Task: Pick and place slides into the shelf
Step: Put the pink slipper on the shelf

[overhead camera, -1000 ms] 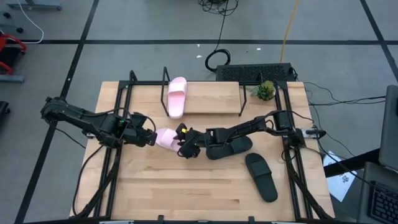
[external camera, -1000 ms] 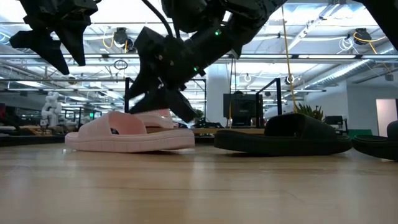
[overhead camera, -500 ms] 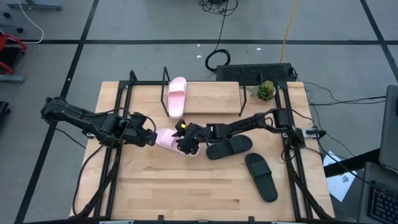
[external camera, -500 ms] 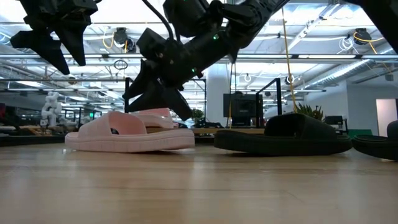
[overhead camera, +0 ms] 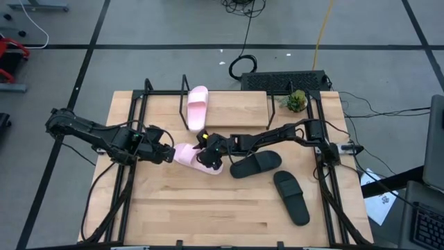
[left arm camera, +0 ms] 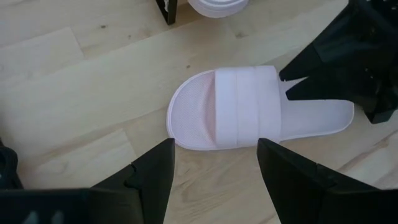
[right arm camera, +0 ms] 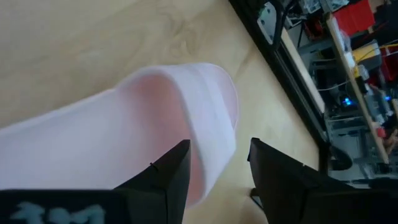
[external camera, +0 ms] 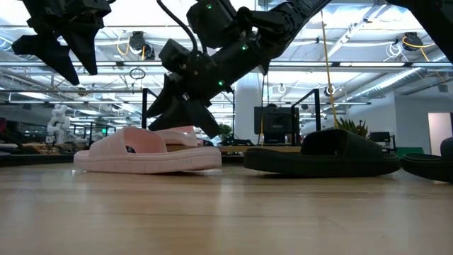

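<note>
Loose pink slide (overhead camera: 189,156) flat on tabletop (overhead camera: 208,208), in front of shelf (overhead camera: 236,110). Right pincer (overhead camera: 206,154) open, fingers straddling its strap, holding nothing. Left pincer (overhead camera: 166,154) open, empty, just beside its toe. 2nd pink slide (overhead camera: 197,107) on shelf. 2 black slides (overhead camera: 255,164) beside loose pink slide.

From up top I can't see the middle of the pink slide (overhead camera: 186,155), the right gripper (overhead camera: 206,157) covers it. Low cam cuts the far-right black slide (external camera: 432,167) off at the edge. Can't tell if those right fingers (right arm camera: 166,179) actually touch the strap.
</note>
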Tool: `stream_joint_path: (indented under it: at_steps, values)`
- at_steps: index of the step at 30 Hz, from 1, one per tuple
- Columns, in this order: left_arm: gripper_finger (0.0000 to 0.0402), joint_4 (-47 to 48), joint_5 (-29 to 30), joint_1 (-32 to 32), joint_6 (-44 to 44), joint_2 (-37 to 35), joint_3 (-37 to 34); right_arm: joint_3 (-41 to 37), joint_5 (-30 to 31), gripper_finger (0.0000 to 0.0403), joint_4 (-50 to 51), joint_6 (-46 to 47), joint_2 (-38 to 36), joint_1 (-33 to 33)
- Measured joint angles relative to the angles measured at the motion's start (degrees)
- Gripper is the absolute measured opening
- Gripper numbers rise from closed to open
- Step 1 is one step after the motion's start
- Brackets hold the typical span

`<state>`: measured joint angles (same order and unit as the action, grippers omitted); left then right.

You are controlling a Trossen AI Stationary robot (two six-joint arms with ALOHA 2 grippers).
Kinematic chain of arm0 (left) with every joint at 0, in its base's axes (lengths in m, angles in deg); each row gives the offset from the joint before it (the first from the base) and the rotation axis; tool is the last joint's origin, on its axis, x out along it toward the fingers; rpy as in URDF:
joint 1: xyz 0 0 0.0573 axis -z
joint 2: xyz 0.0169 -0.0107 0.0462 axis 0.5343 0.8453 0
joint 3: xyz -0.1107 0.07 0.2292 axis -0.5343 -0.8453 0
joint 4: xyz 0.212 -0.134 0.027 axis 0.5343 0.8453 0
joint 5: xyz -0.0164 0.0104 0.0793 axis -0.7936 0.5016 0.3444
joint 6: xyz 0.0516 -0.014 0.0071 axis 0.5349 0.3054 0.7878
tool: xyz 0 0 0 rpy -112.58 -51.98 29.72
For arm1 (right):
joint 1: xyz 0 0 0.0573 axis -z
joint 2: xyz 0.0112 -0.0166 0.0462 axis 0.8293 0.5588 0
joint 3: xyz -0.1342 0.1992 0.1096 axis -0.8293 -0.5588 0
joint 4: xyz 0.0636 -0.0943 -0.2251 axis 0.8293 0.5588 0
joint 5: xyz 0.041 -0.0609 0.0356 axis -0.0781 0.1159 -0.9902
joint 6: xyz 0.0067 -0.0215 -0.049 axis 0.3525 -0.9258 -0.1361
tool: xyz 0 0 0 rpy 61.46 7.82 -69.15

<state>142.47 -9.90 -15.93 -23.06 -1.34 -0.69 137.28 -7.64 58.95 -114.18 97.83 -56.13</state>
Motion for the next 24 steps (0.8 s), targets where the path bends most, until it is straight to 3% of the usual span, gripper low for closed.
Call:
stream_joint_path:
  at_steps: [12, 24]
  values:
    - [0.0227, 0.01, 0.61, -0.01, 0.24, 0.0, 0.0, 0.03, -1.17, 0.0153, 0.51, 1.0, 0.71, -0.37]
    - [0.0227, 0.75, 1.0, -0.13, 0.22, 0.02, 0.0, 0.02, 2.03, 0.0153, -4.03, -1.13, 3.54, -0.74]
